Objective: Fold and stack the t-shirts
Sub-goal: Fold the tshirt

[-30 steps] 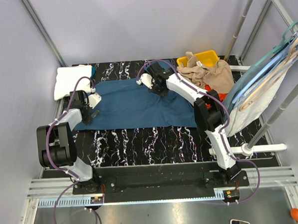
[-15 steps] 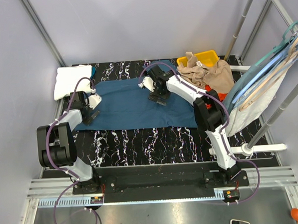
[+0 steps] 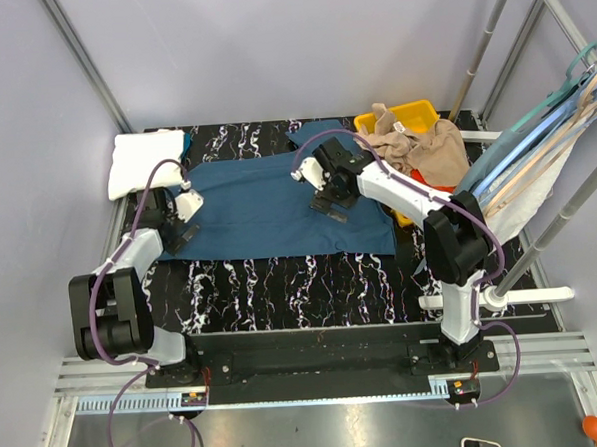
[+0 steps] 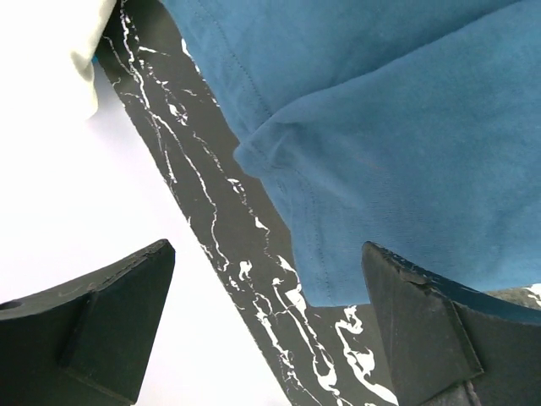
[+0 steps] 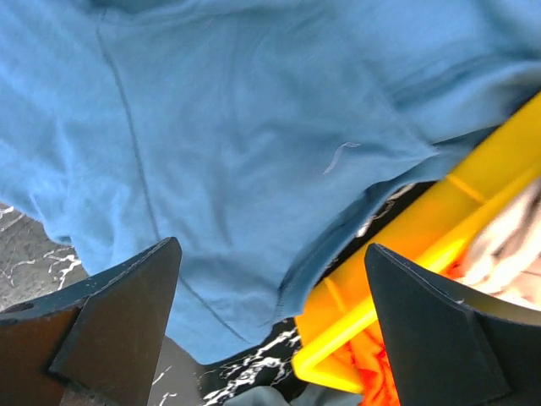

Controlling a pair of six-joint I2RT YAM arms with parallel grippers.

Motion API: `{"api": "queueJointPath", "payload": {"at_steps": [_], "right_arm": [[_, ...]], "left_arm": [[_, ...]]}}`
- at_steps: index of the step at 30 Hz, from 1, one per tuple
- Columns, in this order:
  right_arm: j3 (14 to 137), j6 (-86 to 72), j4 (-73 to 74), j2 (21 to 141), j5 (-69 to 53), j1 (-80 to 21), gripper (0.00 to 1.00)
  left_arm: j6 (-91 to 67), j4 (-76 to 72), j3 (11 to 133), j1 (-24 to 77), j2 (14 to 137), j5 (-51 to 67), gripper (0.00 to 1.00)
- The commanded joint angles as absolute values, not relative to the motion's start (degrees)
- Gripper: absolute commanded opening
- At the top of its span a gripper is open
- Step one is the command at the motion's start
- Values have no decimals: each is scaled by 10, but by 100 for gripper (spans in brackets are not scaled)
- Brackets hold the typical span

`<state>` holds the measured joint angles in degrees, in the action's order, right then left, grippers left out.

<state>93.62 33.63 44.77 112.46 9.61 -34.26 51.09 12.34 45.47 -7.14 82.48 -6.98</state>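
Blue shirt point(image 3: 258, 216) is spread flat on the counter point(image 3: 282, 284), ready for folding; left tool point(image 3: 183, 231) gapes empty at its left edge; right tool point(image 3: 329, 205) hangs wide open over its right side.

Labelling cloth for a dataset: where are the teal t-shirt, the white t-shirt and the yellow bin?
teal t-shirt point(image 3: 248, 221), top external view, middle of the cloth.
white t-shirt point(image 3: 145, 161), top external view, middle of the bundle.
yellow bin point(image 3: 416, 109), top external view, bare far wall.

walled lab cell, framed table point(image 3: 282, 284)
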Motion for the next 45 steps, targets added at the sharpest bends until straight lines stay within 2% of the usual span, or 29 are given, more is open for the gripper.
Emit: {"api": "queueJointPath", "payload": {"at_steps": [1, 14, 23, 31, 45], "right_arm": [[889, 323, 407, 1098, 105, -350, 100], [823, 337, 345, 1124, 116, -350, 100], [775, 335, 334, 1123, 96, -349, 100], [698, 330, 323, 1096, 67, -353, 100], [591, 307, 335, 995, 44, -415, 99]], "left_arm": [[499, 139, 475, -67, 808, -41, 99], [473, 139, 522, -43, 893, -28, 99], [504, 95, 483, -41, 939, -66, 99], [533, 69, 405, -41, 904, -92, 99], [568, 69, 257, -41, 757, -118, 99]]}}
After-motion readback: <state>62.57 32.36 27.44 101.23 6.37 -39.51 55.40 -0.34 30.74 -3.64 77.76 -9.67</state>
